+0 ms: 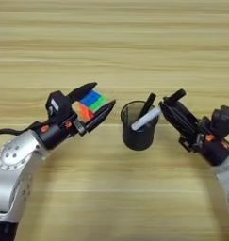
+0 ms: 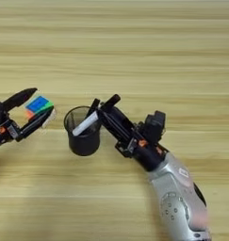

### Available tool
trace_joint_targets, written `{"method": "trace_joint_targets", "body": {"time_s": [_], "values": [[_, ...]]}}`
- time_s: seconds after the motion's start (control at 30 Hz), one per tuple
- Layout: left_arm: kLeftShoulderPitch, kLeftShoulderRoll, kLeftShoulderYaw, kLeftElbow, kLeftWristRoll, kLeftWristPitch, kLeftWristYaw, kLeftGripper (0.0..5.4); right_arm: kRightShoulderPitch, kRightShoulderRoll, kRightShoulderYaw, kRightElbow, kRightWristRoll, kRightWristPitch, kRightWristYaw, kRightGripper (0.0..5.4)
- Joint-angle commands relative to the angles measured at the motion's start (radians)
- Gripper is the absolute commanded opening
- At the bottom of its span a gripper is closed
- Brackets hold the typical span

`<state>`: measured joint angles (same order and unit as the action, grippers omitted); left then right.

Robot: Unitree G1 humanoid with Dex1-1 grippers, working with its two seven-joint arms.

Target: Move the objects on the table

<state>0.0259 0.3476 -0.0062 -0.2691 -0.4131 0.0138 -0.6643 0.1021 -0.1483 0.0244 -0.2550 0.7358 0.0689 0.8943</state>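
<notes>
Left eye view, left pincer point(image 1: 98, 100) open near cube point(image 1: 91, 103), marker point(image 1: 146, 118) seemingly in cup point(image 1: 138, 126)

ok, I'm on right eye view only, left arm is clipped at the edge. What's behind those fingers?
Observer: The left gripper has its fingers open near the puzzle cube. Behind it, a silver forearm comes up from the lower-left corner.
Operator: Anything trailing off that arm?
Observer: Yes, a black cable runs from the picture's left edge toward the wrist.
</notes>
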Motion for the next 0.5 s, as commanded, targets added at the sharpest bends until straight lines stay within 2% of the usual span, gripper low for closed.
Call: {"method": "trace_joint_targets", "body": {"time_s": [0.03,0.17,0.33,0.5], "values": [[-0.036,-0.039,0.032,0.04,0.03,-0.052,0.056,4.0,-0.02,0.008,-0.022,0.015,0.004,-0.012,-0.008,0.74],[-0.071,-0.072,0.073,0.104,0.079,-0.097,0.15,4.35,-0.028,0.015,-0.039,0.023,0.001,-0.022,-0.02,0.74],[-0.087,-0.109,0.084,0.178,0.169,-0.147,0.26,4.84,-0.033,0.017,-0.042,0.038,-0.032,-0.041,-0.034,0.74],[-0.118,-0.12,0.102,0.261,0.23,-0.173,0.342,5.3,-0.032,0.009,-0.027,0.054,-0.083,-0.064,-0.043,0.74]]}}
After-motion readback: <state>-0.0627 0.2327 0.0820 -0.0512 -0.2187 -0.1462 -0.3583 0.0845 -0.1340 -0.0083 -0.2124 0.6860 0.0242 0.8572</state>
